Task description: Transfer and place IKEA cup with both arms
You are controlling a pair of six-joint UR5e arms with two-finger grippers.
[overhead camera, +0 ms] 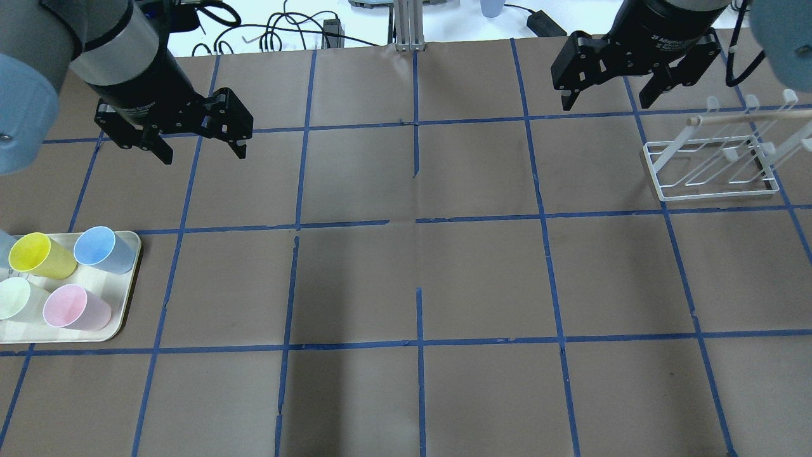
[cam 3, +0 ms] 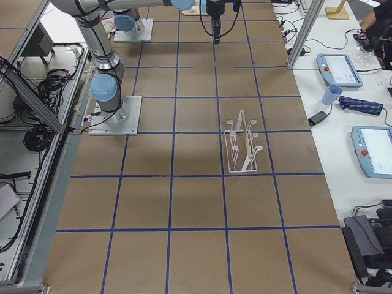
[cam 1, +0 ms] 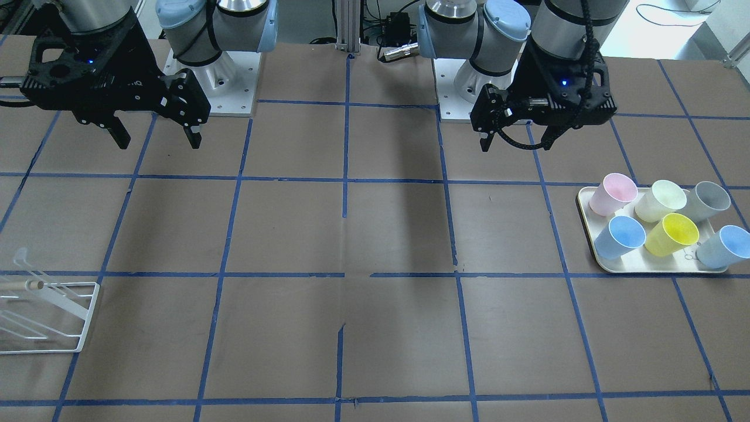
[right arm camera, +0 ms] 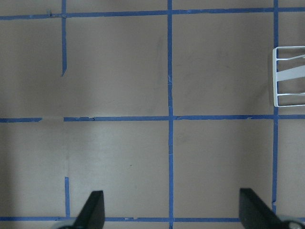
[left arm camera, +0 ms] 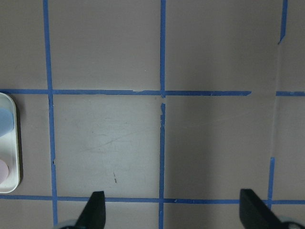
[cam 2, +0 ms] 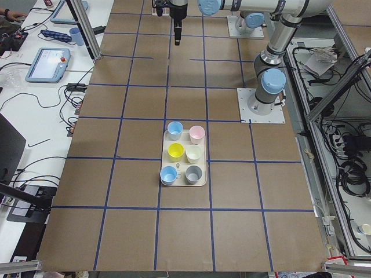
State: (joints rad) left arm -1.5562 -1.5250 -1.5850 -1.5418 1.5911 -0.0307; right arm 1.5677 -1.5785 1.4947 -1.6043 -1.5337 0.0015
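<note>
The IKEA cup [cam 1: 723, 246], pale grey-blue outside and brighter blue inside, stands at the outer front corner of a cream tray [cam 1: 592, 202], beside the grey cup [cam 1: 709, 199]. It also shows in the exterior left view [cam 2: 168, 174]; the overhead view cuts it off. My left gripper [cam 1: 515, 143] hangs open and empty above the table, well back from the tray; it shows in the overhead view [overhead camera: 203, 152] too. My right gripper [cam 1: 158, 140] hangs open and empty at the other side [overhead camera: 606, 103].
On the tray also stand a sky-blue cup [cam 1: 620, 236], a yellow cup [cam 1: 672, 233], a pink cup [cam 1: 612, 194] and a pale green cup [cam 1: 660, 200]. A white wire rack [overhead camera: 717, 165] with a wooden bar stands near the right gripper.
</note>
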